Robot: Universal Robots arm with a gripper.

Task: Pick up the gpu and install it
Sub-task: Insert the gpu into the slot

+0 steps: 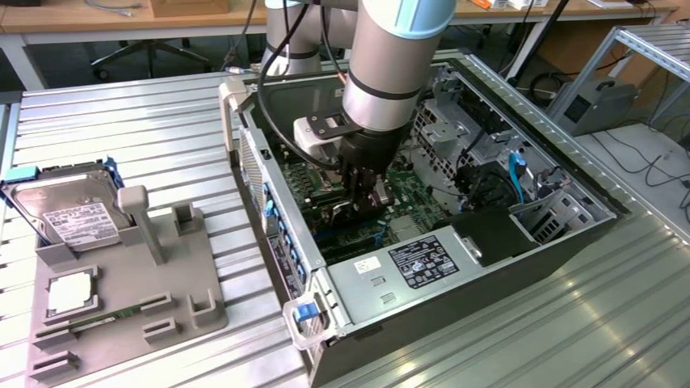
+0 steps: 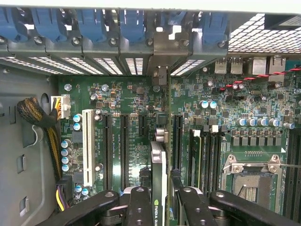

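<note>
1. Grey holder (image 1: pixel 129 299), at the exterior view's left on the metal counter (image 1: pixel 161 121): carries a silver hard drive (image 1: pixel 70 212), a square chip (image 1: pixel 70 295) and a slim green memory stick (image 1: pixel 108 315).
2. Open computer case (image 1: pixel 453 267), centre: green motherboard (image 2: pixel 131 155) exposed, with a white slot (image 2: pixel 87 143) and black expansion slots (image 2: pixel 123 146) beside it, blue retainer clips (image 2: pixel 131 21) along the rear wall.
3. End effector (image 1: pixel 361 190), inside the case: fingers clamped on the gpu (image 2: pixel 158 174), one on each flat face.
4. The gpu: held edge-down over the motherboard, its bracket end toward the rear wall; whether it is seated in a slot cannot be told.
5. Handling, by judgement: thin, stiff, light, fragile; best gripped by the flat faces near mid-length, kept square, pressed evenly, never by components or edge contacts.
</note>
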